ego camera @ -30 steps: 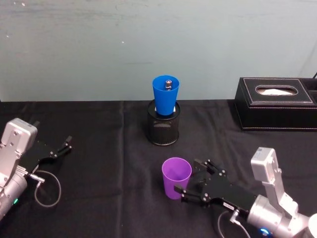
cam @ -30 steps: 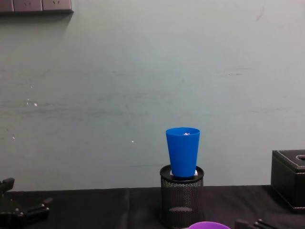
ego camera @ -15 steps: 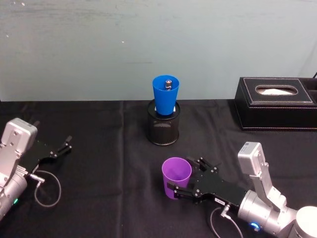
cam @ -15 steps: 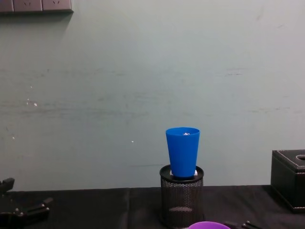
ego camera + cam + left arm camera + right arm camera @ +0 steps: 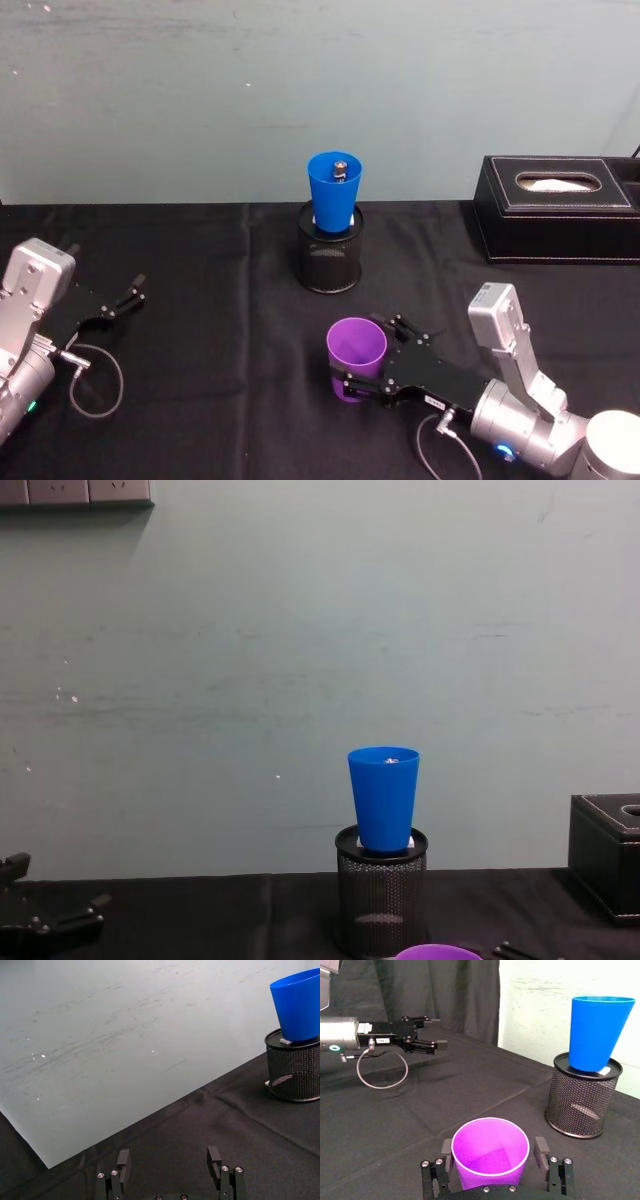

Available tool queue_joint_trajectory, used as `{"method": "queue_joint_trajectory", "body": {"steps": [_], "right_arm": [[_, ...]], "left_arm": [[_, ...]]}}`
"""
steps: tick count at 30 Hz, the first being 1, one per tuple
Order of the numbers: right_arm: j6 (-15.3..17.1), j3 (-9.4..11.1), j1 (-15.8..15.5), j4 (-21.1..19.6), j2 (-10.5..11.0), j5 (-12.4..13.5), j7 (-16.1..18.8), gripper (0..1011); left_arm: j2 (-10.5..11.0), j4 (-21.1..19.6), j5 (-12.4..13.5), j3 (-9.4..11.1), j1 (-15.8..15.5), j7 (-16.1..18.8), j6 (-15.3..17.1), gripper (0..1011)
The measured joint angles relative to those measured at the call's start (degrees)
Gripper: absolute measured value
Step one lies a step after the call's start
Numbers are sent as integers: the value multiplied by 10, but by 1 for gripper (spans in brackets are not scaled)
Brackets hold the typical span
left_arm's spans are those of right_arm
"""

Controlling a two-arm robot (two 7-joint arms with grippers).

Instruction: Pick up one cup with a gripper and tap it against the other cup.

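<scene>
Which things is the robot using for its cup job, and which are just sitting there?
Using: purple cup; blue cup; right gripper, open around the purple cup.
Just there: mesh pen holder under the blue cup; tissue box; left gripper, parked open.

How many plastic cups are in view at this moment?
2. The purple cup stands on the black cloth near the front, between the open fingers of the right pincer. The blue cup sits upright on the black mesh pen holder farther back. None seems hidden.
</scene>
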Motion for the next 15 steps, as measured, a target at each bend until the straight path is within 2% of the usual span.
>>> {"method": "queue_joint_trajectory", "body": {"steps": [10,15], "right_arm": [[0,0,0,-1,1,0,0,997],[0,0,-1,-1,1,0,0,913]], "left_arm": [[0,0,0,0,0,0,0,1000],[0,0,0,0,0,0,0,1000]]}}
